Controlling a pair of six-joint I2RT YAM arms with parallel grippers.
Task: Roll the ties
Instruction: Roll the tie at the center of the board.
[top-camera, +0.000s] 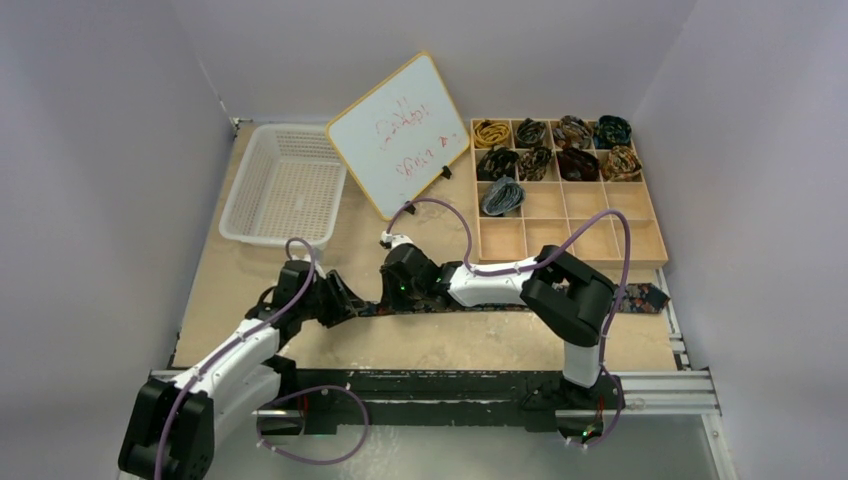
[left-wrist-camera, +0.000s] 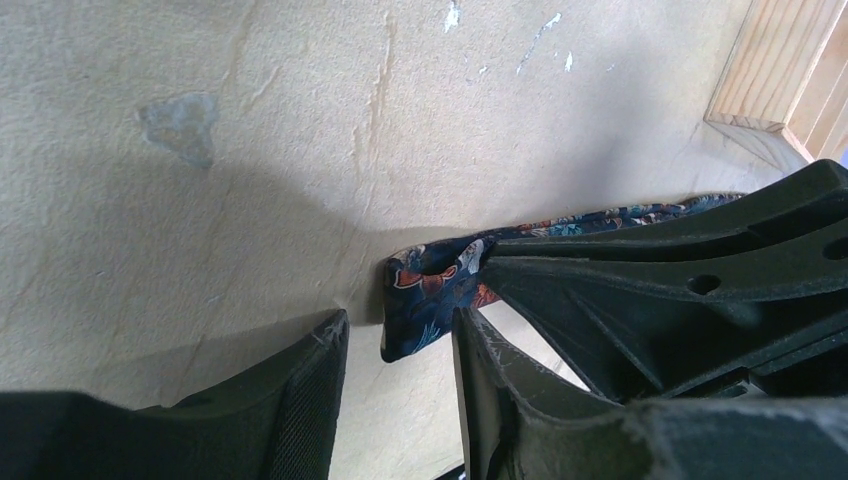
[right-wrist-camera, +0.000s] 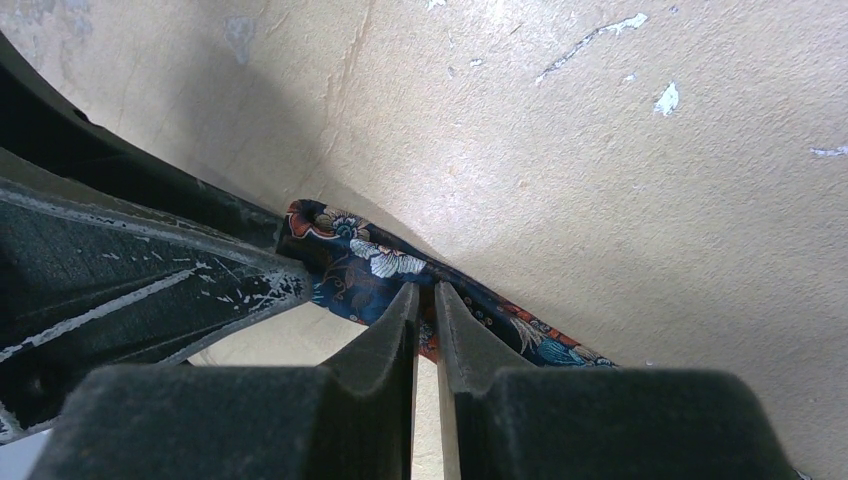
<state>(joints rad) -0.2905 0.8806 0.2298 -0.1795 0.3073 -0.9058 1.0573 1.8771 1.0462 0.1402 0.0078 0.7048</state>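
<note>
Soft overhead light, dimmer wrist views, broad shadow beside the fingers (left-wrist-camera: 300, 400), near parts blurred, perhaps mild glare.

tie (right-wrist-camera: 370, 265): navy floral | basket (top-camera: 285, 190): white | tray (top-camera: 600, 258): pale wood

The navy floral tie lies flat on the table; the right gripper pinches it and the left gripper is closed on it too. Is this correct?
Not quite: the left wrist view shows the left gripper open, with the floral tie merely at its fingertips. The rest holds.
</note>
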